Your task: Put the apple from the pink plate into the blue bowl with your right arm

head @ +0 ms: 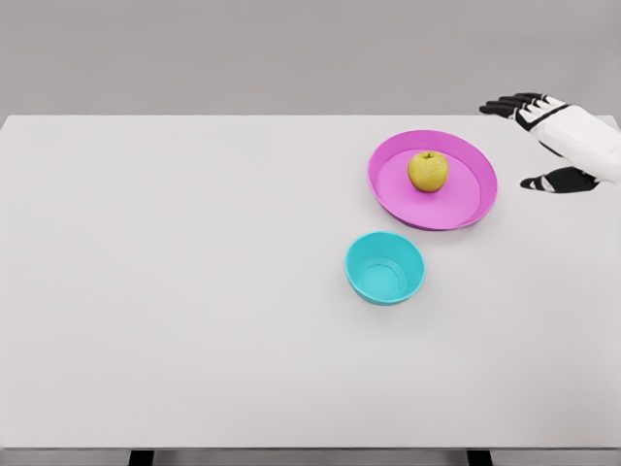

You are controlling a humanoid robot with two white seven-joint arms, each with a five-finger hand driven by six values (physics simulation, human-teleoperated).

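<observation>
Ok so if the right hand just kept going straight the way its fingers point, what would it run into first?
The right hand is open, fingers pointing left. Straight on, it would probably first meet the far rim of the pink plate, then perhaps the apple. Its height above the table is unclear, so it might pass over both.

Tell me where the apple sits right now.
In the head view, the apple rests on the pink plate, right of centre, just behind the blue bowl.
</observation>
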